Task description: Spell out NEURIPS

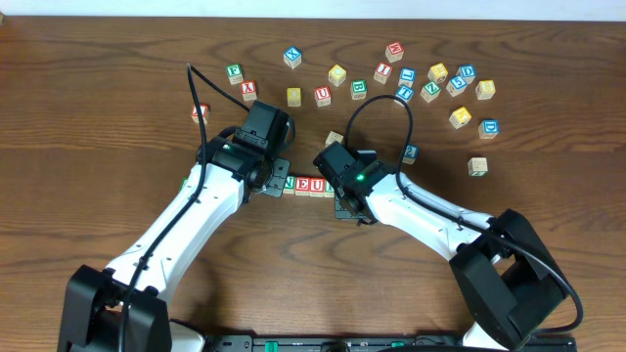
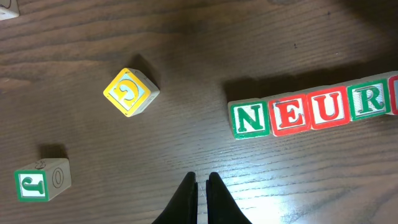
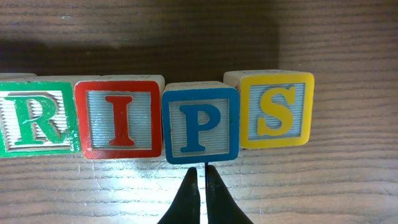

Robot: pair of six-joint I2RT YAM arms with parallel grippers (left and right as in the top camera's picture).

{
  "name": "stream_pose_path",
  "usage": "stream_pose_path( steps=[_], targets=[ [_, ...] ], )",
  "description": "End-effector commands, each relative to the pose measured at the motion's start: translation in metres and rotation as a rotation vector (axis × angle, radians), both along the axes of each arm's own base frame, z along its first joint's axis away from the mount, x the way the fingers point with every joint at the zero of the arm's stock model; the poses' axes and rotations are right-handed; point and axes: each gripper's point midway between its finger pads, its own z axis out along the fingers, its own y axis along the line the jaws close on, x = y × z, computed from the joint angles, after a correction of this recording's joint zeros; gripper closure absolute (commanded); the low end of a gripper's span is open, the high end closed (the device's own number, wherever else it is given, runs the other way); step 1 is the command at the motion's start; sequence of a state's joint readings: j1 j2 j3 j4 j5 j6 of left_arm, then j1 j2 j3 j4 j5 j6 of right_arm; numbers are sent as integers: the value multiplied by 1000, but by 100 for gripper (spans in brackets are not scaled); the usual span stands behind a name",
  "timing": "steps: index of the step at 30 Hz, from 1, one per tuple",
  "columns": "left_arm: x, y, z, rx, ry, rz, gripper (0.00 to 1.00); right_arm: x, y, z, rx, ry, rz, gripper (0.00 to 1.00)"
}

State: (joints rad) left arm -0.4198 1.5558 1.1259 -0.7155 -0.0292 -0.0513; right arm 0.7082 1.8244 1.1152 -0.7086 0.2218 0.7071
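Note:
A row of letter blocks lies on the table. In the left wrist view it reads green N (image 2: 250,119), red E (image 2: 290,114), red U (image 2: 329,107), green R (image 2: 369,101). In the right wrist view it continues green R (image 3: 36,123), red I (image 3: 119,119), blue P (image 3: 200,126), yellow S (image 3: 277,110). The P sits slightly forward of the line. My right gripper (image 3: 202,172) is shut and empty, its tips just in front of the P block. My left gripper (image 2: 201,180) is shut and empty, below and left of the N. The overhead view shows the row (image 1: 311,185) between both arms.
Loose blocks lie near my left gripper: a yellow G block (image 2: 130,92) and a green J block (image 2: 41,180). Several more letter blocks are scattered at the back of the table (image 1: 430,83), with one (image 1: 477,166) alone at the right.

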Motion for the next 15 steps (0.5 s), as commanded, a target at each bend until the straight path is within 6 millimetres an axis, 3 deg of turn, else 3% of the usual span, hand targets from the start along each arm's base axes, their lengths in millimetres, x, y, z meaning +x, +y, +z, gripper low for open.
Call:
stream_pose_path(
  steps=[1, 15],
  targets=[
    [-1, 4, -1, 13, -1, -2, 93, -1, -4, -3, -29, -8, 8, 99],
    [-1, 4, -1, 13, -2, -2, 92, 0, -3, -3, -30, -14, 15, 99]
  ],
)
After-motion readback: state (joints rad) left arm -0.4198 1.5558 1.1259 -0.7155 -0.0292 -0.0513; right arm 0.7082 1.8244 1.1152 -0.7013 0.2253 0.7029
